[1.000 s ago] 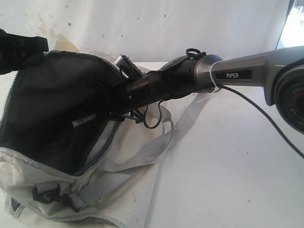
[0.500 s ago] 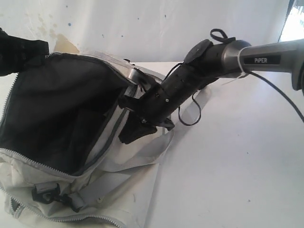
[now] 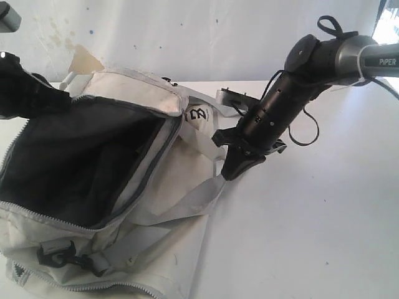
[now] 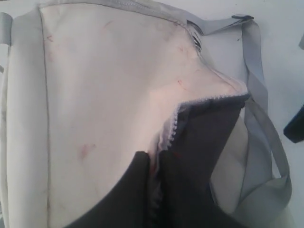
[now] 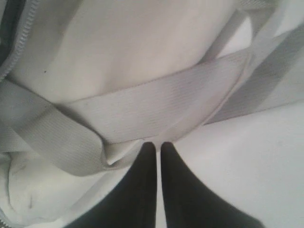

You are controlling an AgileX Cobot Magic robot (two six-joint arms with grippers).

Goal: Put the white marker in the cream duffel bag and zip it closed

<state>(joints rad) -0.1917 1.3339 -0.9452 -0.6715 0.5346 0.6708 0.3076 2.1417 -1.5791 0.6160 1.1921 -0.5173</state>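
Soft, stained cream duffel bag [image 3: 181, 180] lies unzipped on white desk [image 3: 312, 237]; slim white marker not visible, probably down in the dark lining. Bag rim is pinched in left tool [image 3: 53, 99]; right tool [image 3: 232, 169] is closed, empty, just over light grey strap [image 5: 156, 109]. Risk: right tool snags the strap rather than the zipper pull, or the rim slips free and the mouth collapses.
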